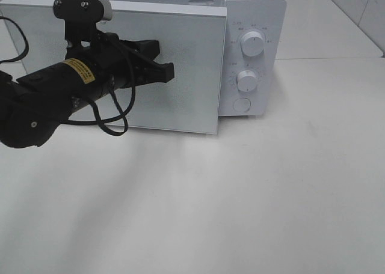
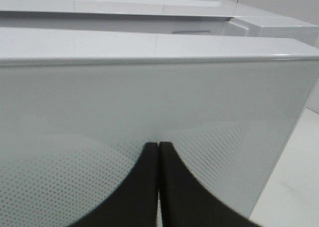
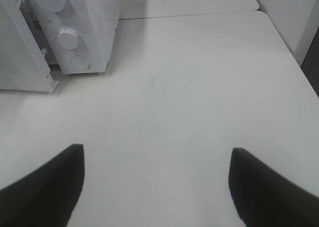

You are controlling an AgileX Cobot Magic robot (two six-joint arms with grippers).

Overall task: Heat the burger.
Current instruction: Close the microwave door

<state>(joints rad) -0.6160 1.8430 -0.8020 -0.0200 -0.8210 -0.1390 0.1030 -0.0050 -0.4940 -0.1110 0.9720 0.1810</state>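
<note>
Two grippers: your left gripper [image 1: 170,71] holds its fingers together at the ajar microwave door [image 1: 186,100]; your right gripper [image 3: 157,155] has its fingers apart above the surface [image 3: 199,87]. You cannot tell where the burger is.

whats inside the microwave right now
Cannot tell. The microwave has its white door slightly ajar, yet it covers the whole cavity, with the shut left tool in front of it. No burger shows in any view.
</note>
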